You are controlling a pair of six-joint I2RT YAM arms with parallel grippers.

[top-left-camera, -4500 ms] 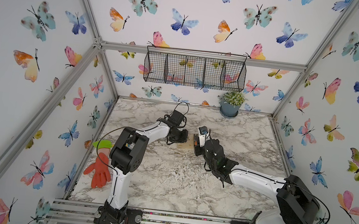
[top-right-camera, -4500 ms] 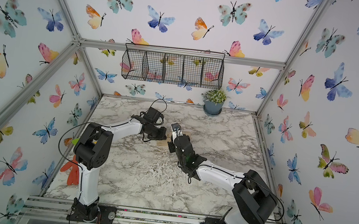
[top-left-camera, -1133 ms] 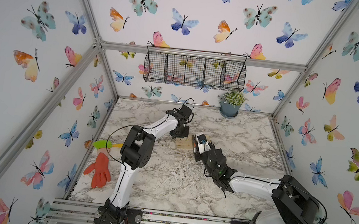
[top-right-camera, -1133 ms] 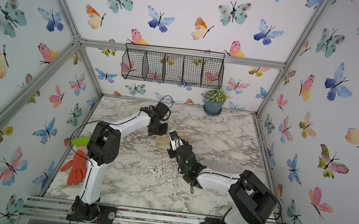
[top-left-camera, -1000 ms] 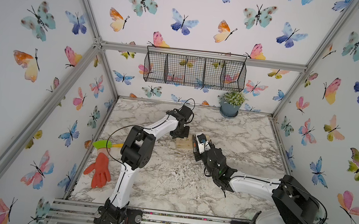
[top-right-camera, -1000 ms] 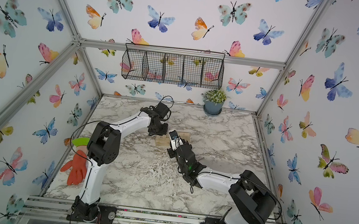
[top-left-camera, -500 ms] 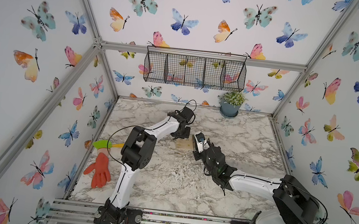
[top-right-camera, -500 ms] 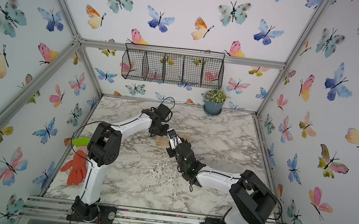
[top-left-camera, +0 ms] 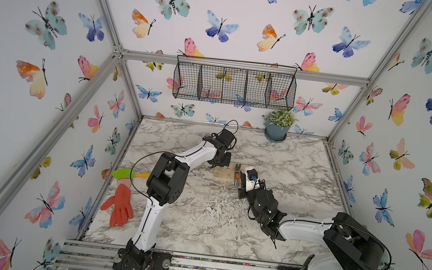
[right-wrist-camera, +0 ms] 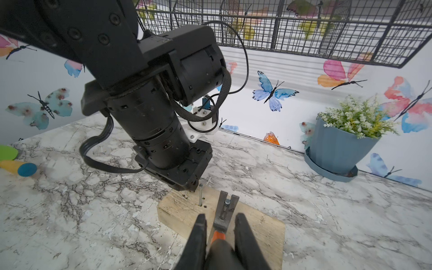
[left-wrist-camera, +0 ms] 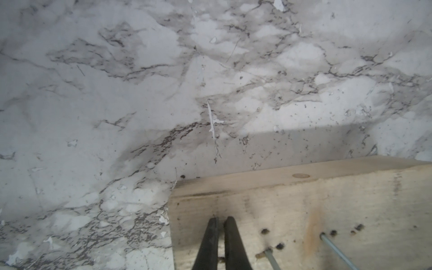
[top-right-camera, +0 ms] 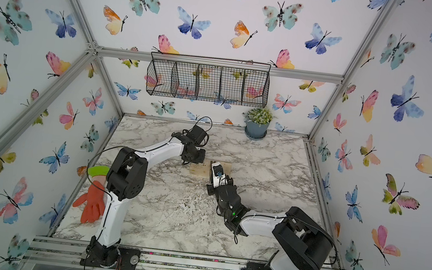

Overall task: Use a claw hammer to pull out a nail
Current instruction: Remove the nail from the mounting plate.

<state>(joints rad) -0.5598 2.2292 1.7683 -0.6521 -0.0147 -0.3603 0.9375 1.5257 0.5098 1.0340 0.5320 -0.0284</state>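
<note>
A pale wood block (right-wrist-camera: 261,231) lies mid-table, seen in both top views (top-left-camera: 222,173) (top-right-camera: 198,170). The claw hammer (right-wrist-camera: 225,210) has its forked steel claw around the head of a nail (right-wrist-camera: 227,203) that stands in the block. My right gripper (right-wrist-camera: 221,217) is shut on the hammer's black handle, just behind the orange neck. A second thin nail (right-wrist-camera: 200,195) stands upright close by. My left gripper (left-wrist-camera: 222,221) is shut with nothing between its fingers, and its tips are down on the block's top (left-wrist-camera: 292,210) near a corner. Its black wrist (right-wrist-camera: 177,168) hangs over the block's far end.
A blue pot with a plant (top-left-camera: 277,126) stands at the back right. A wire basket (top-left-camera: 233,83) hangs on the back wall. An orange glove (top-left-camera: 119,208) and a green-and-yellow toy (top-left-camera: 126,173) lie at the left edge. Old nail holes (left-wrist-camera: 264,231) dot the block.
Since the earliest frames the left gripper has moved from the block's left side onto its far corner. Over the last second the right gripper has edged the hammer slightly towards the front and right.
</note>
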